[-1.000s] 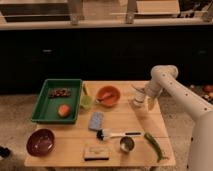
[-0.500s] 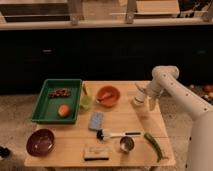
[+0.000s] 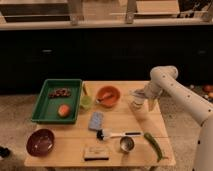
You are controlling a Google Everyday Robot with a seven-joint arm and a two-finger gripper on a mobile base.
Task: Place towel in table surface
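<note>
1. Little has moved since the earlier frames. The arm holds almost the same bent pose over the right rear of the table [image 3: 150, 122], and nothing on the table has shifted.
2. Camera view, gripper: the gripper [image 3: 138, 96] hangs low near the table's right edge, just to the right of the orange bowl [image 3: 108, 95]. I cannot tell whether it is clenched or has let go.
3. Camera view, towel: a pale, soft-looking bundle [image 3: 135, 104] sits directly under the gripper and touches it. I take this to be the towel. It reaches down to the wood or hangs just above it, and I cannot tell which. It is bunched, so no long axis shows.
4. Relation for the move: the towel lies straight below the gripper, with bare wood under and in front of it. By my judgement the placing first needs a short descent and a grasp, with no sideways reach. The robot's one arm is already there.
5. Materials and shapes:
   - The table is light, matt wood.
   - The arm is a smooth white shell.
   - The orange bowl is round and glossy.
   - A blue-grey pad [image 3: 96, 120] lies flat at mid-table, well apart from the gripper.
   - A dark-headed brush [image 3: 114, 134] with a pale handle lies crosswise near the front.
   - A small metal cup [image 3: 126, 144] and a long green vegetable [image 3: 154, 145] lie beside the brush.
</note>
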